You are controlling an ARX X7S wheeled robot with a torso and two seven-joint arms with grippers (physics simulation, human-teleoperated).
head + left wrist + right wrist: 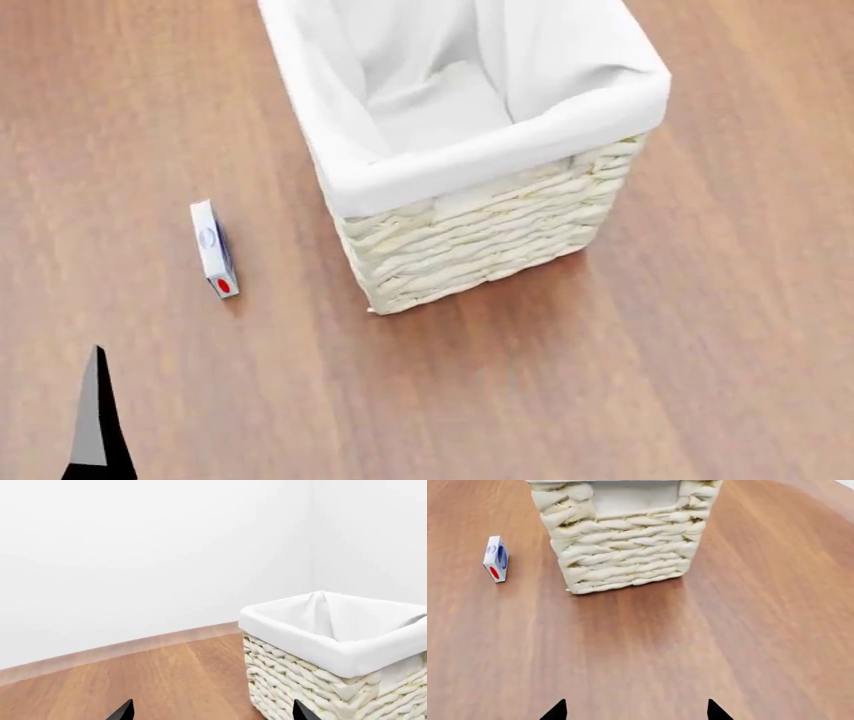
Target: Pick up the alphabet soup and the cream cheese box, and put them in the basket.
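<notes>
1. Cream cheese box (212,248) stood on its thin edge on the wooden floor (667,350), to the left of the basket (481,225) in the head view, near it but not touching.
2. Its red spot faced the near end, with the blue oval logo further along the same side.
3. The basket was upright, its white liner (400,170) folded over the rim; what I could see of the inside was only cloth.
4. No soup can showed in any view.
5. The left claw (212,711) was spread wide, with only its two dark fingertips (122,711) showing at the frame's edge in its wrist view, and nothing between them.
6. It sat low beside the basket, with the woven wall (313,690) just beyond one tip; the box did not show in that view.
7. In the head view one dark finger (96,420) rose at the lower left, nearer to me than the box and well apart from it.
8. The right claw (635,711) was also wide and empty, low over the floor.
9. From it the basket (627,545) stood straight ahead and the box (496,559) well off to one side, beyond the tips.
</notes>
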